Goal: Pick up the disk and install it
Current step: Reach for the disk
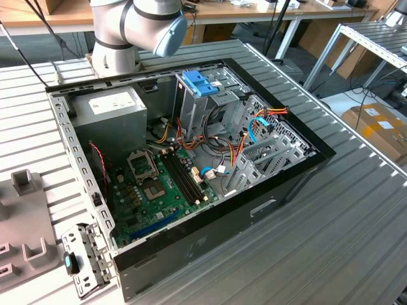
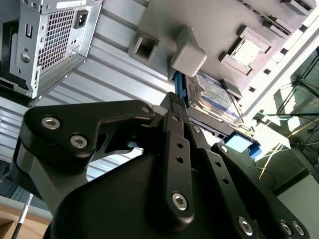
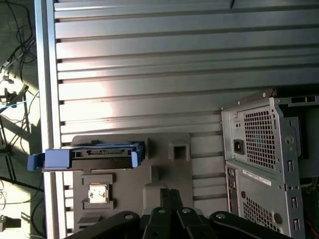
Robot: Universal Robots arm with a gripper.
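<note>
The disk (image 3: 94,154) stands on edge in a grey holder (image 3: 169,172) on the ribbed table. It is a silver-grey drive in a light-blue carrier rail. In the second wrist view the disk (image 2: 217,92) shows its labelled face just beyond the fingertips. My gripper (image 3: 167,193) hangs above the holder, a little to one side of the disk and apart from it. Its black fingers (image 2: 174,107) are pressed together with nothing between them. The open computer case (image 1: 191,159) lies in the middle of the exterior view.
The grey holder (image 1: 25,216) sits at the exterior view's left, beside the case. A blue latch piece (image 1: 200,82) tops the drive cage inside the case. The case's rear panel (image 3: 264,159) stands close to the holder. The arm's base (image 1: 127,28) is behind the case.
</note>
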